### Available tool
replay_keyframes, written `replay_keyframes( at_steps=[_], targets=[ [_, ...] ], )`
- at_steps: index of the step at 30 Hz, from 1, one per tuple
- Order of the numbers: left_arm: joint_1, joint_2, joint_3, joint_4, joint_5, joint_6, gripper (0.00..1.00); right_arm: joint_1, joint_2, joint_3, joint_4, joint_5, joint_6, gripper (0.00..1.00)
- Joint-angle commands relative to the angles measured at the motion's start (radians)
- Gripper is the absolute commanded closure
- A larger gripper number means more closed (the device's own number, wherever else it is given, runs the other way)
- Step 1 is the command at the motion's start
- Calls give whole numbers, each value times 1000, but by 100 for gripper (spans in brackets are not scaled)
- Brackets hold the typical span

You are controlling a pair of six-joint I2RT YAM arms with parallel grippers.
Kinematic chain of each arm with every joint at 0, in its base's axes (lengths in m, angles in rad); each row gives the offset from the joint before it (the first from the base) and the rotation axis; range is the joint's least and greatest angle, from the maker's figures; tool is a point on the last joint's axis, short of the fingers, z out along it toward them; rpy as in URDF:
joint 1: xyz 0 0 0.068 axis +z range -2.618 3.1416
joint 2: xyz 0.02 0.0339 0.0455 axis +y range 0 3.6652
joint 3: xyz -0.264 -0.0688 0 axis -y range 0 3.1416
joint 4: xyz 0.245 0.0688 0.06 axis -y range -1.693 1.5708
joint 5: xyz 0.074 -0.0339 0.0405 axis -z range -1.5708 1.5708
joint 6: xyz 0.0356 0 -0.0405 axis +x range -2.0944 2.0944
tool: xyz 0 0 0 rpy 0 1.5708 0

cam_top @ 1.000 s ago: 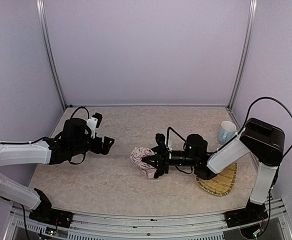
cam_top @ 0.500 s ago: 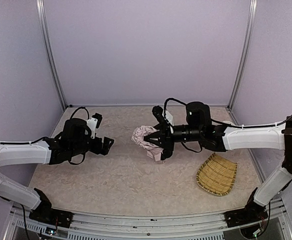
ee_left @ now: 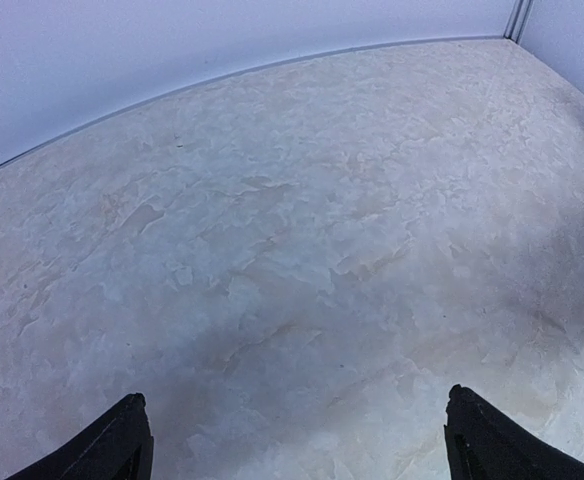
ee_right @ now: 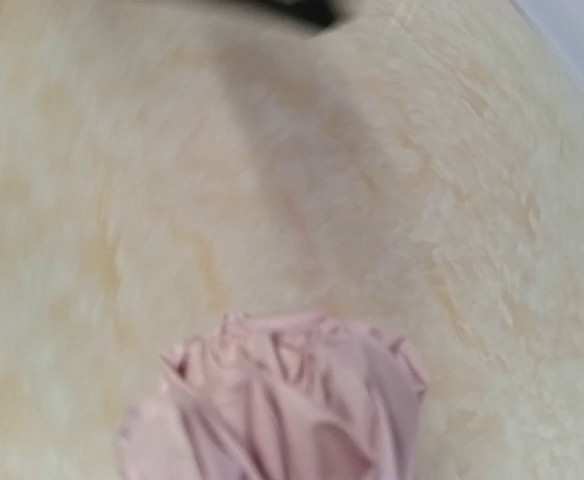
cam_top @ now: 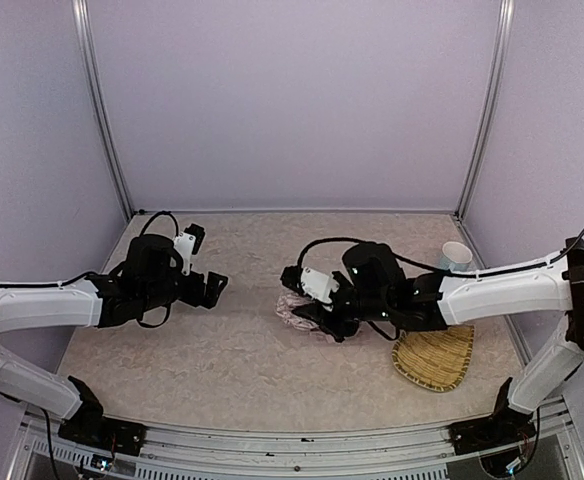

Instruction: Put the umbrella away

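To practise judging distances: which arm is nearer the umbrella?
Right. The right arm grips the umbrella in its jaws; the left arm hangs apart to its left, jaws open.

Table (cam_top: 252, 385): carries the tray and the cup.
Umbrella (cam_top: 290, 308): near the middle of the table, at the tip of the right hand (cam_top: 310, 322).
Tray (cam_top: 434, 362): on the table, right of the umbrella, nearer the front edge.
Cup (cam_top: 455, 256): behind the tray, near the back right corner.
Left hand (cam_top: 215, 290): left of the umbrella, apart from it.
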Motion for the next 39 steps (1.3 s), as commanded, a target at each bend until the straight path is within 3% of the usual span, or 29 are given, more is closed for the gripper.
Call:
replay_keyframes(
  at_steps=[1,4,9,14,17,24,27,30,31,34,37,39],
  targets=[
    [-7,13,27,-10,-21,12,1,118,6,-132,269,231,-364,99],
    [-8,17,25,-12,-24,12,1,140,34,-184,349,154,-444,98],
    [-10,21,20,-13,-27,14,1,139,134,-83,175,92,-399,100],
    [-13,16,21,-17,-18,31,1,32,159,174,-262,-451,-301,100],
    [-32,-9,11,4,23,62,1,-44,246,346,-567,-669,-320,100],
    [-245,-203,-138,208,152,314,1,-109,443,573,-953,-951,-371,100],
    [-279,-236,-159,205,282,356,2,-120,546,667,-1126,-1078,-459,100],
    [-331,-208,-156,184,370,413,5,-121,652,750,-1225,-1064,-482,98],
    [-352,-189,-152,177,379,431,6,-123,680,760,-1220,-1047,-473,96],
    [-394,-112,-125,146,387,467,6,-155,743,784,-1156,-1028,-424,74],
    [-417,-24,-87,114,402,503,6,-185,786,816,-1086,-971,-368,62],
    [-423,32,-73,116,435,528,5,-199,814,844,-1050,-940,-343,46]
  ],
)
